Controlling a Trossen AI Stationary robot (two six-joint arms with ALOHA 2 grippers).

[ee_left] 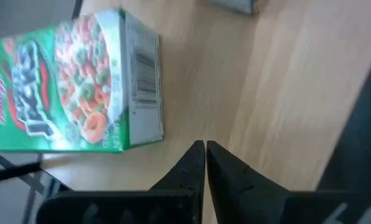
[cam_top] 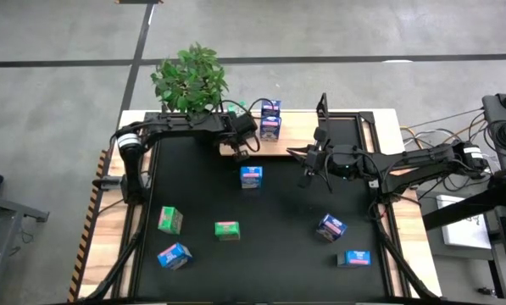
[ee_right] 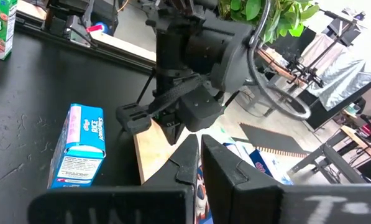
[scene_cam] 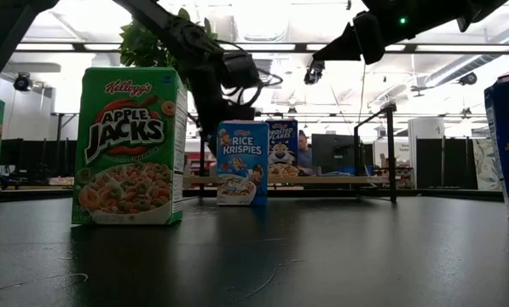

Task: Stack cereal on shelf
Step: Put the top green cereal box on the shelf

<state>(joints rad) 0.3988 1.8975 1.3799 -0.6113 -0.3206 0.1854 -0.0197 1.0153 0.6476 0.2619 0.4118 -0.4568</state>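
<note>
Left gripper point(cam_top: 241, 151) hangs over the shelf point(cam_top: 291, 144) end, jaws fully closed, holding nothing — a green Apple Jacks carton point(ee_left: 73, 84) lies flat on the wood just beside its tips. Right gripper point(cam_top: 308, 174) hovers over the black mat point(cam_top: 278, 246) near the shelf, jaws closed too, empty. Blue cartons point(cam_top: 270, 119) stand on the shelf; a Rice Krispies box point(cam_top: 251, 176) and others sit scattered on the mat. Risk: both arms crowd the same shelf — a closed-jaw swing could topple the standing boxes or clip the other arm.
</note>
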